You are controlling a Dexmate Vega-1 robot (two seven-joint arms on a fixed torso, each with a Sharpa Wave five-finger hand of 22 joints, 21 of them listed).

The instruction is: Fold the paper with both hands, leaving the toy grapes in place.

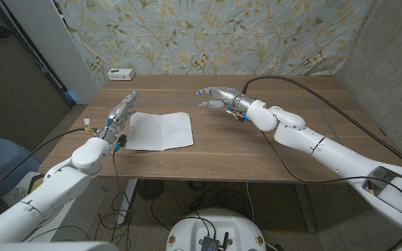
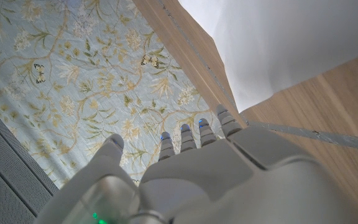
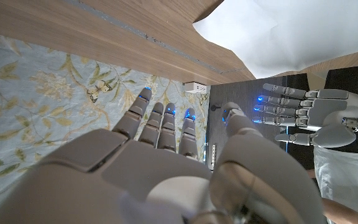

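Item: paper, one white sheet, lying flat on the bench toward its left side, faint crease lines across it, long axis running left to right. No toy grapes can be made out on the bench.

Left robot hand: nearer of the two, just beside the sheet's left edge at about 9 o'clock of it, fingers straight and apart, holding nothing.

Right robot hand: farther, apart from the sheet at about 2 o'clock of it, fingers loosely spread, holding nothing.

Beyond: small white box at the far-left bench edge.
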